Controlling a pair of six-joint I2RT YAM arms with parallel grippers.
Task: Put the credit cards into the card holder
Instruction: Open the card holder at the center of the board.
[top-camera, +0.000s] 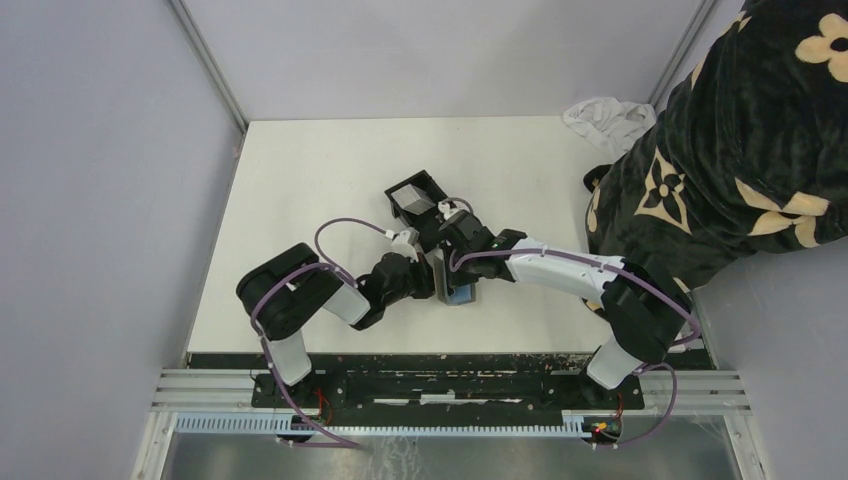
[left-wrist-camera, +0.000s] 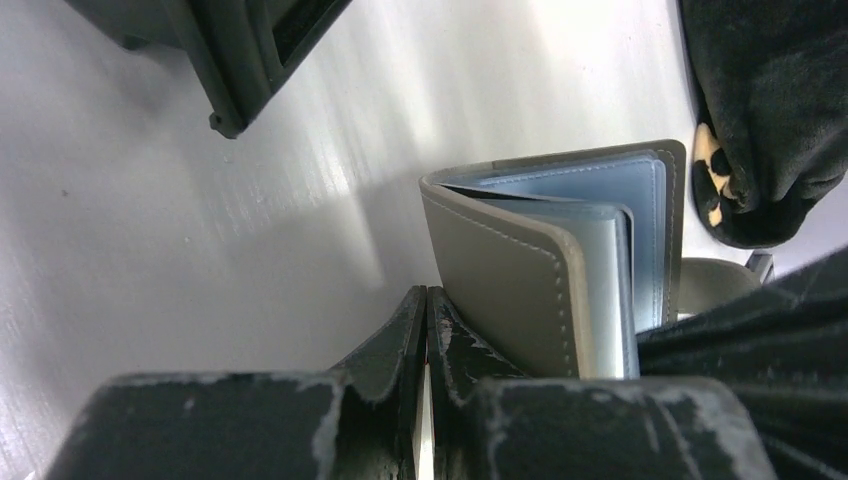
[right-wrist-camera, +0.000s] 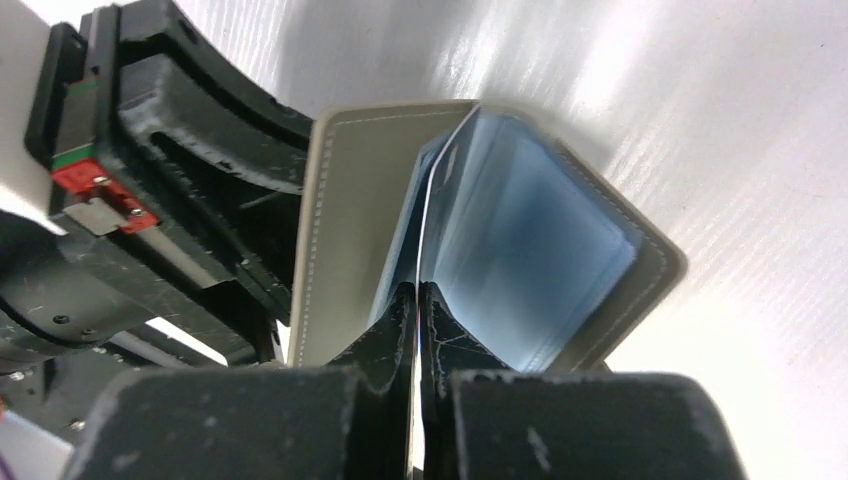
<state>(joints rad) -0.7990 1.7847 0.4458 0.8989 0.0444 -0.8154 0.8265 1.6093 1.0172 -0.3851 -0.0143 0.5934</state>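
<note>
At desk (top-camera: 300, 200) centre, grey card wallet (right-wrist-camera: 520, 230) stood open, one thin card among blue inner sleeves pinched by clenched right hand (right-wrist-camera: 416, 292). Left hand (left-wrist-camera: 427, 300) clenched beside wallet cover; what it pinches cannot be told. Behind, grey card (top-camera: 412, 203) seen in black box (top-camera: 400, 188).

From above I hardly see the grey card holder (top-camera: 460, 294) — the left wrist view cuts off the black box (left-wrist-camera: 220, 50).

No legible text anywhere.

Grey card holder (left-wrist-camera: 520, 290) stands open on edge, blue sleeves (right-wrist-camera: 530, 240) fanned.
</note>
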